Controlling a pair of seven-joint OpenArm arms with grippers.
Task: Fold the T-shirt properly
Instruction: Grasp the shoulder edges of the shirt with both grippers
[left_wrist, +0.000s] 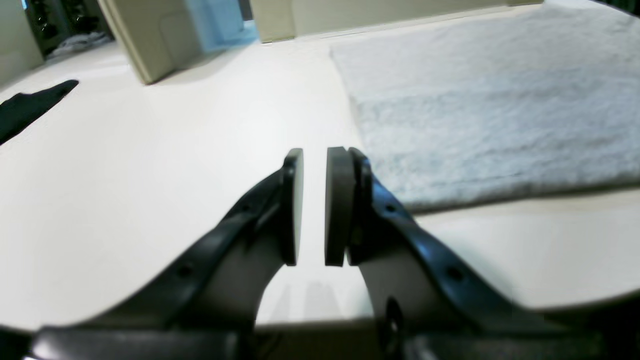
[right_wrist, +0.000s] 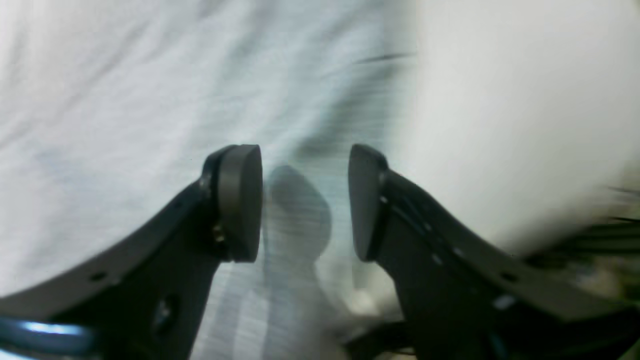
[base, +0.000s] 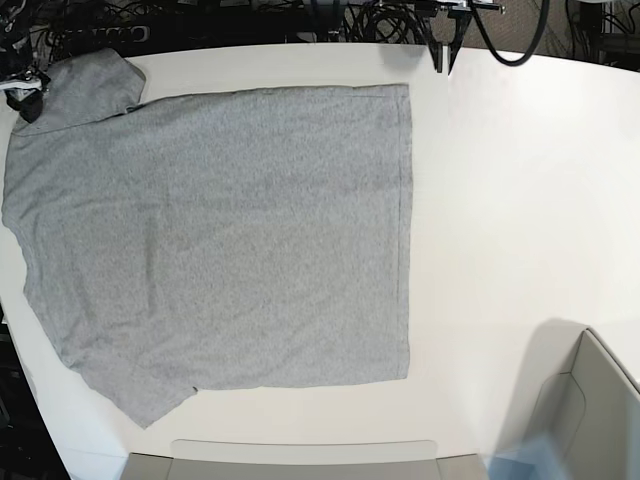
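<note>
- The heather-grey cotton T-shirt (base: 220, 240) lay flat, plain side up, on the white table (base: 510, 200), toward the right arm's side; folding looked unstarted.
- The left gripper (left_wrist: 314, 205) hovered beside the hem, pads narrowly apart, empty.
- The right gripper (right_wrist: 305, 200) hung part open over cloth; next it needed an edge.
- Cables (base: 250, 15) crowded the far rim.

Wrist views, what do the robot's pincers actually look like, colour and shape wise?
Both are built alike. The left pincer has two glossy black curved arms with small holes along them, each ending in a flat, rounded dark grey pad. The right pincer shows the same black arms and oval grey pads, with a bluish glint on the arm at the lower left corner of its view.
</note>
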